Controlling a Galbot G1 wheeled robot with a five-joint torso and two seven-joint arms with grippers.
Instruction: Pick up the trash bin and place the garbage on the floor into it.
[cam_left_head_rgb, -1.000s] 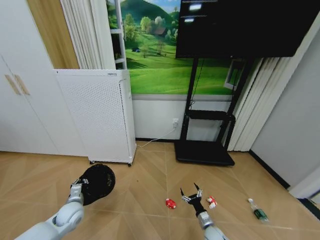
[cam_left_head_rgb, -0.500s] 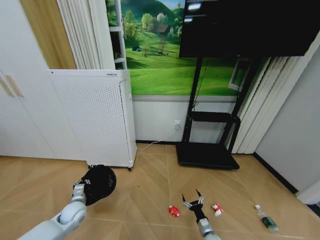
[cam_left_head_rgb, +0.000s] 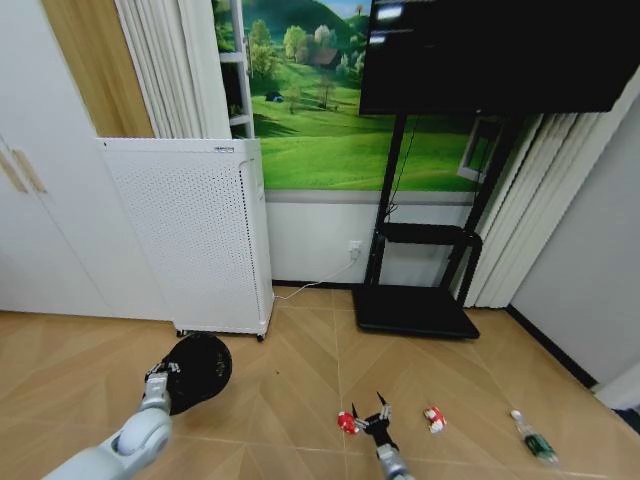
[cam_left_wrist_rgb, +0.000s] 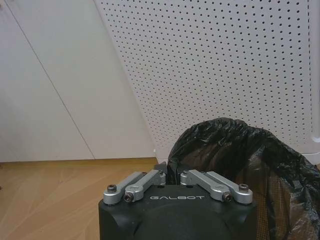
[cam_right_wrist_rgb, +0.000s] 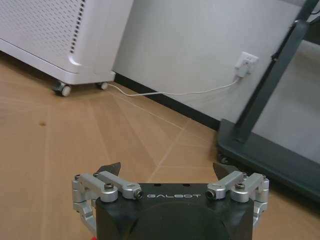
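The trash bin (cam_left_head_rgb: 200, 368), a small black mesh basket with a dark liner, hangs tilted over the floor at the left. My left gripper (cam_left_head_rgb: 160, 376) is shut on its rim; the left wrist view shows my left gripper (cam_left_wrist_rgb: 167, 172) clamped on the lined edge of the bin (cam_left_wrist_rgb: 235, 150). My right gripper (cam_left_head_rgb: 366, 414) is open low over the floor, right beside the red wad (cam_left_head_rgb: 346, 423). In the right wrist view my right gripper (cam_right_wrist_rgb: 166, 169) has its jaws spread wide with nothing between them. The red-and-white wrapper (cam_left_head_rgb: 433, 419) and the bottle (cam_left_head_rgb: 533, 440) lie further right.
A white perforated appliance (cam_left_head_rgb: 190, 235) on castors stands against the wall behind the bin. The black TV stand base (cam_left_head_rgb: 410, 310) sits beyond the litter, and a white cord (cam_right_wrist_rgb: 165, 92) runs along the skirting. Bare wooden floor lies between the bin and the litter.
My right gripper has moved left and lower, from between the red wad and the wrapper to right beside the wad. The camera shifted early on. The left arm still holds the bin.
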